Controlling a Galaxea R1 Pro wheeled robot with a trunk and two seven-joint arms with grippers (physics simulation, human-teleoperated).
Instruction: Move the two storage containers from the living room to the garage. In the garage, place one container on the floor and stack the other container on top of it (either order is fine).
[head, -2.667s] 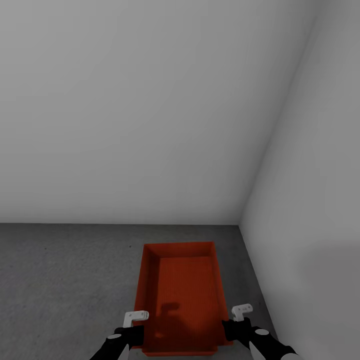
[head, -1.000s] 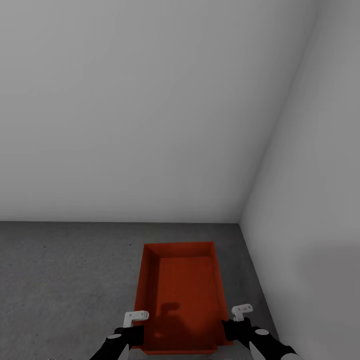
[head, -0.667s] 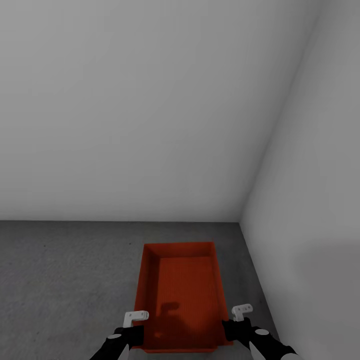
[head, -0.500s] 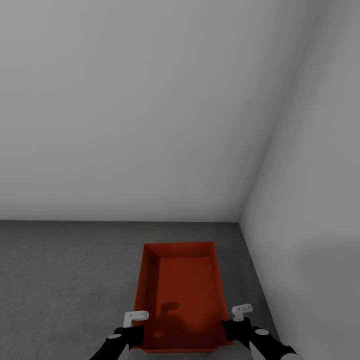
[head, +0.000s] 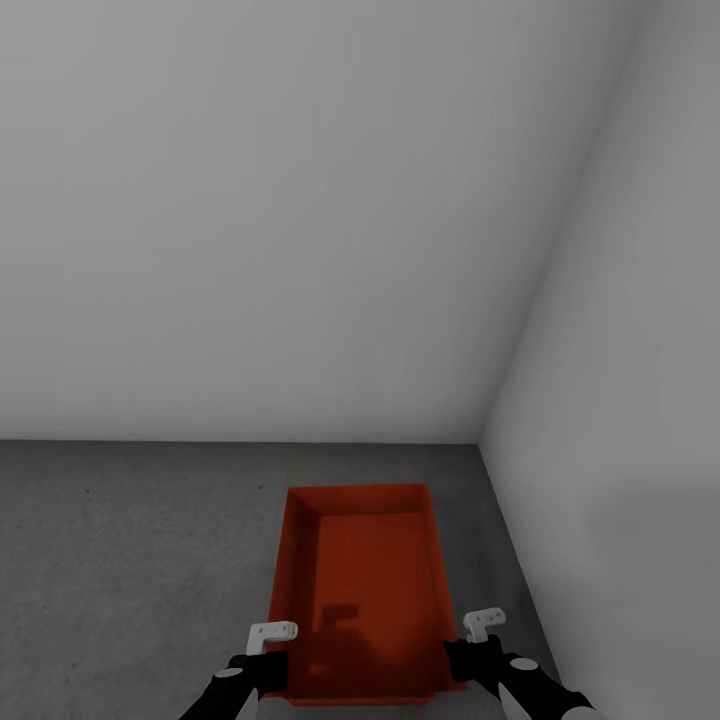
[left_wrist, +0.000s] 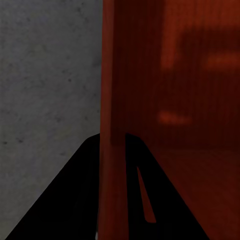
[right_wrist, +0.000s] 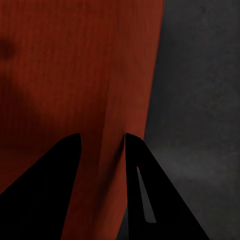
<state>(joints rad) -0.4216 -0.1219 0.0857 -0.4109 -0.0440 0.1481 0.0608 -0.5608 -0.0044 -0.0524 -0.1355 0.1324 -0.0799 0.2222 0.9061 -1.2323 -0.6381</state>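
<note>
Both hands pinch the container (head: 360, 590) walls, left hand (head: 270, 655) at 7, right hand (head: 468, 650) at 5; next, probably lower onto floor (head: 130, 560) and release.

We face a room corner: a plain pale grey back wall (head: 280, 220) meets a second pale grey wall (head: 620, 380) on the right along a straight vertical seam. Below both we see dark grey, speckled concrete floor (head: 130, 560), rough in texture, also visible in both wrist views. Lighting is soft and even; the right wall shades slightly darker toward its lower part.
</note>
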